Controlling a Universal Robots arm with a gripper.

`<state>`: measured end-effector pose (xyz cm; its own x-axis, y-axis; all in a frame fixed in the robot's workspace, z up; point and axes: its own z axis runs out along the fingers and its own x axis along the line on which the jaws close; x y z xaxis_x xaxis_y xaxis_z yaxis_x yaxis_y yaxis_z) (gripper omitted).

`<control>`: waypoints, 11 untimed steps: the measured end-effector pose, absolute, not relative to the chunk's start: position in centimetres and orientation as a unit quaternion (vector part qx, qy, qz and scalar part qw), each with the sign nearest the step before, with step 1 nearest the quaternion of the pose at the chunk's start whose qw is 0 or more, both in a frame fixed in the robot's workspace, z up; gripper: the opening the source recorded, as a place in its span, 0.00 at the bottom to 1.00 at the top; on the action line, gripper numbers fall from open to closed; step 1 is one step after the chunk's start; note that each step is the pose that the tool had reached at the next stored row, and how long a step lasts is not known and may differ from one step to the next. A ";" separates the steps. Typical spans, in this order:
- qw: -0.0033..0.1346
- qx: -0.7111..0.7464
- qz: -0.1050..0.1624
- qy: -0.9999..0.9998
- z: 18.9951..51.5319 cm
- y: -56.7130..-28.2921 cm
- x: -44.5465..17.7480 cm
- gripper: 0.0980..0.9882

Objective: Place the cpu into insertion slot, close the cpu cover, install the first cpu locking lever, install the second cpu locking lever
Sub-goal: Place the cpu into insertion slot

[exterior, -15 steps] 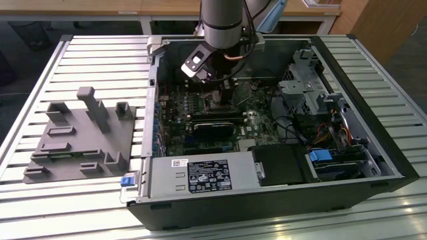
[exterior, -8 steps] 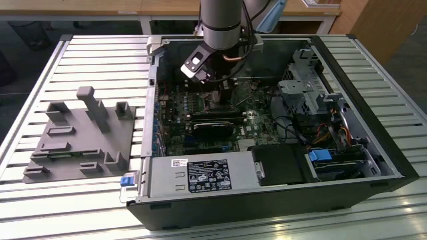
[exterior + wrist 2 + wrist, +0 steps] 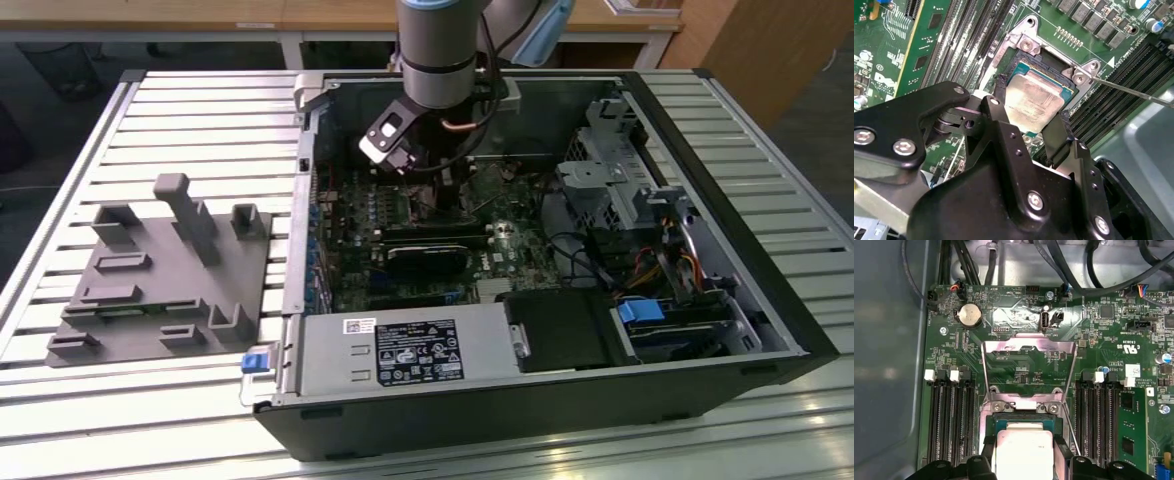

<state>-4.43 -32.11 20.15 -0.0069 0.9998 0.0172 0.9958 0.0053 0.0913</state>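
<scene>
Looks like a robotics workshop to me: slatted metal bench [image 3: 174, 110], opened computer tower [image 3: 534, 420] (side panel off), grey fixture block [image 3: 134, 290] alongside.

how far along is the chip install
Done: nothing finished yet. In hand: the gripper is shut on the chip, holding it at the socket; whether it is fully seated is unclear. Left: the cover stands open in the first wrist view, and a lever sticks out unlatched beside the socket.

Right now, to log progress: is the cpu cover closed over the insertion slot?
No, the cpu cover stands tilted open, leaving the cpu uncovered.
</scene>
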 end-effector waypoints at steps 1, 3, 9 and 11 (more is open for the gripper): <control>0.026 0.704 0.039 0.708 20.1 -32.1 -4.4 0.50; 0.026 0.704 0.038 0.708 20.0 -32.1 -4.4 0.50; 0.026 0.704 0.038 0.708 19.6 -32.1 -4.4 0.50; 0.026 0.704 0.038 0.708 19.5 -32.1 -4.4 0.50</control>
